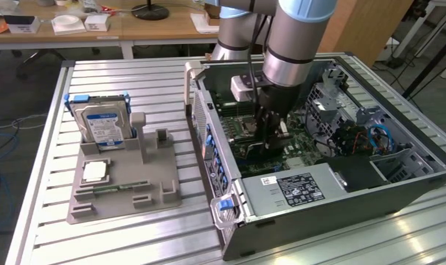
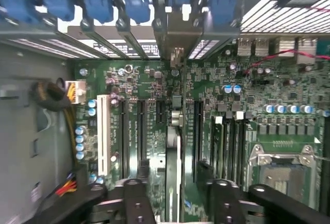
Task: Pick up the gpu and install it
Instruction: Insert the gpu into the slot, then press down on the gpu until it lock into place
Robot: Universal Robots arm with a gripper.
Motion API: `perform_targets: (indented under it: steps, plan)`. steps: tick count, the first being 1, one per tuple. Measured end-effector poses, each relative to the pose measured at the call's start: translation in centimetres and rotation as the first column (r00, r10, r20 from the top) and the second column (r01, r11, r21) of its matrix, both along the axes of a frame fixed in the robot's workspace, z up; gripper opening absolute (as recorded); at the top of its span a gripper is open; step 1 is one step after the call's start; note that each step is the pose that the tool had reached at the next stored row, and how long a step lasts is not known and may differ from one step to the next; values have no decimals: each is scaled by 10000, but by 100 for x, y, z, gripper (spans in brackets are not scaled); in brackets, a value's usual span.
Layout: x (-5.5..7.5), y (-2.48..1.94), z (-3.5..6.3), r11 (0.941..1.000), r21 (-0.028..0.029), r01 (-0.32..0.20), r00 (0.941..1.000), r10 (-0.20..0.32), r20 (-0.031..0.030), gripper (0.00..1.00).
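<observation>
1. Black, blocky gripper (image 2: 175, 195) fingers (image 2: 131, 198) are being seen closest to the wrist camera. They are being held spread, one on each side of the card, with a gap showing at both flanks, so nothing is being pinched.
2. The gpu (image 2: 173, 154), a thin dark flat circuit card, is being viewed edge-on between those fingers. It is being carried upright by a long black slot on the green motherboard (image 2: 258, 95), and it appears seated.
3. Its silver metal bracket (image 2: 175, 33) is being presented at the far end of the card, against the slotted rear wall beneath the row of blue plastic latches (image 2: 98, 4).
4. In the exterior view the gripper (image 1: 271, 135) is being held low inside the open grey computer case (image 1: 341, 221), just to the right of the picture's centre.
5. The card is being judged light and stiff but fragile. Bare components and the gold edge contacts are being considered poor places for a hold. The two flat faces near the upper edge, midway along its length, are being judged the safest.
6. At about nine o'clock in the exterior view, a blue-labelled silver hard drive (image 1: 101, 124) is being kept upright on a grey moulded fixture tray (image 1: 163, 196).
</observation>
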State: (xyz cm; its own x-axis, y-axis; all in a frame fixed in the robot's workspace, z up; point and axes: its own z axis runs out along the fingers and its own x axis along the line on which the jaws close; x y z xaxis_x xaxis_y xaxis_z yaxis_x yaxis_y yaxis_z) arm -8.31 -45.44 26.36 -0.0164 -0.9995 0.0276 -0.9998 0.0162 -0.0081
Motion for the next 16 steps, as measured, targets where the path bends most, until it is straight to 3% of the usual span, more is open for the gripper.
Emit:
perform_targets:
  steps: [4, 8, 16]
  plan:
    - [0, 1, 146, 10000, -53, 0, 10000, 0, 0, 31]
    - [0, 1, 180, 10000, -76, 0, 10000, 0, 2, 14]
    - [0, 1, 182, 10000, -79, 0, 10000, 0, 0, 11]
